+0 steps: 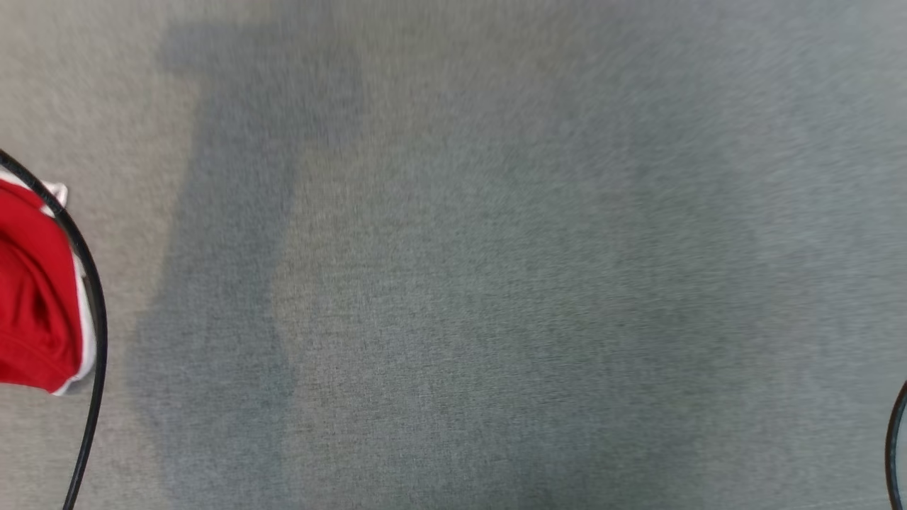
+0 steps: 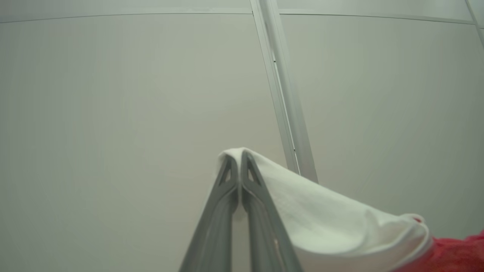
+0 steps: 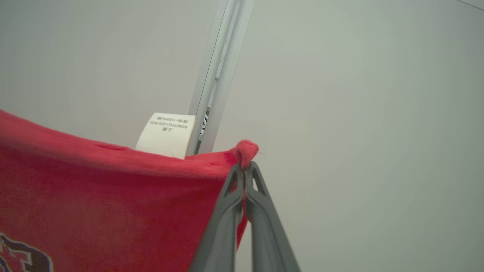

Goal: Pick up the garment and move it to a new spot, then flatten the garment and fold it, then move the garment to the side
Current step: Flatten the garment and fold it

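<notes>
The garment is red with white parts. In the head view another bunched red and white garment [image 1: 32, 297] shows at the left edge, over grey carpet. In the left wrist view my left gripper [image 2: 238, 156] is shut on a white edge of the garment [image 2: 332, 223], which hangs to the right with red cloth at the corner. In the right wrist view my right gripper [image 3: 245, 168] is shut on a red corner of the garment [image 3: 113, 196]. The cloth stretches left from it, with a white care label [image 3: 166, 134] standing at its top edge and part of a dark print low down.
Grey carpet [image 1: 460, 283] spreads across the head view, with soft shadows on it. A thin black cable [image 1: 88, 283] curves past the other garment at the left, and another black curve [image 1: 894, 446] shows at the right edge. Pale wall panels with a metal joint strip [image 2: 287, 113] stand ahead of both wrists.
</notes>
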{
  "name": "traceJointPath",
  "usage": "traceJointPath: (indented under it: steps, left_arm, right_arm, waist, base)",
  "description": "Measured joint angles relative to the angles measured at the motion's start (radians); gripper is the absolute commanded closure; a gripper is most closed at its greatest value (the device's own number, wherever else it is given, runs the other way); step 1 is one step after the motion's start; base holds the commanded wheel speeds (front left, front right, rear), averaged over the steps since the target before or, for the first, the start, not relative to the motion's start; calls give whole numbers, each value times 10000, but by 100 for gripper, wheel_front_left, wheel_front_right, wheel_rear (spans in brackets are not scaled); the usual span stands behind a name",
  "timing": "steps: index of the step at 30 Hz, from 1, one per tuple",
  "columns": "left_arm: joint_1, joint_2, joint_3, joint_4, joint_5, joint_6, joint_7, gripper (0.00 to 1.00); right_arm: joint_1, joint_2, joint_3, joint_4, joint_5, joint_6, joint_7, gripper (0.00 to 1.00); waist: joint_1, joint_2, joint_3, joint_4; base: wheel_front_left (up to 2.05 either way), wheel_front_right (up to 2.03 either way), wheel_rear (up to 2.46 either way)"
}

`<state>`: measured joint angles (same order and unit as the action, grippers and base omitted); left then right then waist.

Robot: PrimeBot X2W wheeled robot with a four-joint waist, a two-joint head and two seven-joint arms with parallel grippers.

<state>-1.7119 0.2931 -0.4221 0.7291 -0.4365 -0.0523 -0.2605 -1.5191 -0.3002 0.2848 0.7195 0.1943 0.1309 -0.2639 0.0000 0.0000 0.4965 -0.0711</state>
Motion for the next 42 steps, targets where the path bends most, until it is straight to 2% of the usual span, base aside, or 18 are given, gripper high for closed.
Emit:
traceJointPath:
  steps: [4,10,14,19,20,21,26,28,32,33,38,42]
  left_arm:
    - [-11,-360,506,-700,238,-270,-12,100]
    - [2433,-706,836,-2109,481,-677,-23,100]
    - [4508,-734,832,-3467,454,-719,-25,100]
    - [7511,-303,982,-5244,378,-763,-25,100]
    - [7511,-303,982,-5244,378,-763,-25,100]
    - [8166,-224,1060,-5576,385,-761,-25,100]
    - [11390,36,1055,-7003,481,-516,-23,100]
    - [12442,50,951,-7405,472,-290,2,100]
    - [14071,75,828,-8188,395,309,414,100]
    - [14756,153,840,-8671,416,629,589,100]
    - [16107,263,846,-9908,399,1244,1080,100]
    - [17027,462,926,-10790,328,1557,1396,100]
  right_arm:
    - [0,-54,-414,-31,-679,0,-2,100]
    - [1405,-98,-861,-21,-773,0,-2,100]
    - [2545,-236,-970,-355,-537,0,0,100]
    - [4278,-545,-1110,-1197,-178,0,0,100]
    - [4278,-545,-1110,-1197,-178,0,0,100]
    - [4690,-566,-1160,-1369,-153,0,-2,100]
    - [6748,-625,-1350,-2290,-82,0,-4,100]
    - [7494,-614,-1446,-2583,-92,0,-2,100]
    - [8871,-451,-1383,-2842,-213,0,-2,100]
    - [9407,-332,-1195,-2892,-284,0,-2,100]
    - [10771,-148,-1338,-3131,-366,0,-2,100]
    - [11851,-94,-1708,-3618,-395,0,-2,100]
  waist:
    - [1,0,922,181]
    - [1,0,1714,718]
    - [2,0,1645,1028]
    - [1,0,1170,1117]
    - [1,0,1170,1117]
    - [1,0,1049,1125]
    - [1,-1,307,1145]
    - [0,0,-20,1151]
    - [0,0,-697,1135]
    - [0,0,-1035,1089]
    - [0,0,-1830,961]
    - [0,0,-2360,921]
  base:
    - [0,0,0]
    - [0,0,0]
    - [0,0,0]
    - [0,0,0]
    - [0,0,0]
    - [0,0,0]
    - [0,0,0]
    - [0,0,0]
    - [0,0,0]
    - [0,0,0]
    - [0,0,0]
    - [0,0,0]
